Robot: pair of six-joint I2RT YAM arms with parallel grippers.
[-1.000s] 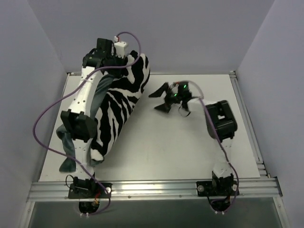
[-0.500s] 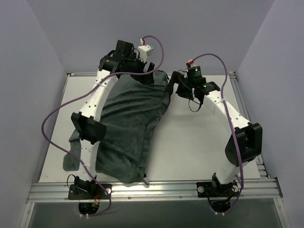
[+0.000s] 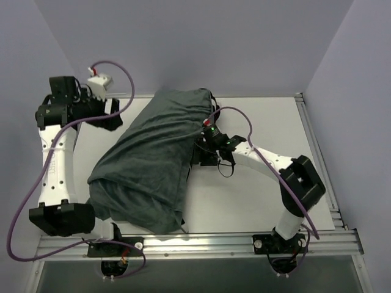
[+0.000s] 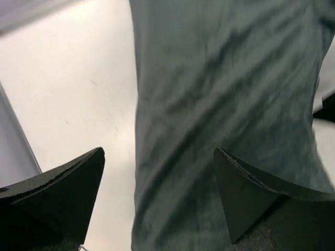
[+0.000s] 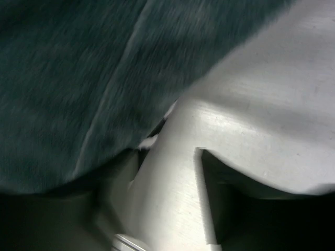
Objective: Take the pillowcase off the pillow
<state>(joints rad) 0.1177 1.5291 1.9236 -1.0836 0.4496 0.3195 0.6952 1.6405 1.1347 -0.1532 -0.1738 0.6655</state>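
The pillowcase shows as a dark grey-green cloth, bulging, lying diagonally from the back centre to the front left of the table. The pillow is hidden under it. My left gripper hangs open at the back left, clear of the cloth. In the left wrist view the left gripper frames the pillowcase far below. My right gripper sits low at the cloth's right edge. In the right wrist view the right gripper has bare table between its jaws, and the pillowcase lies beyond the left finger.
Pale walls close in the table on the left, back and right. An aluminium rail runs along the front edge and another along the right side. A purple cable loops beside the left arm. A small white scrap shows under the cloth's edge.
The cloth went from zebra side out to grey side out and now lies bulged. My left gripper opened and swung to the back left. My right gripper came down to the cloth's edge, jaws narrower.
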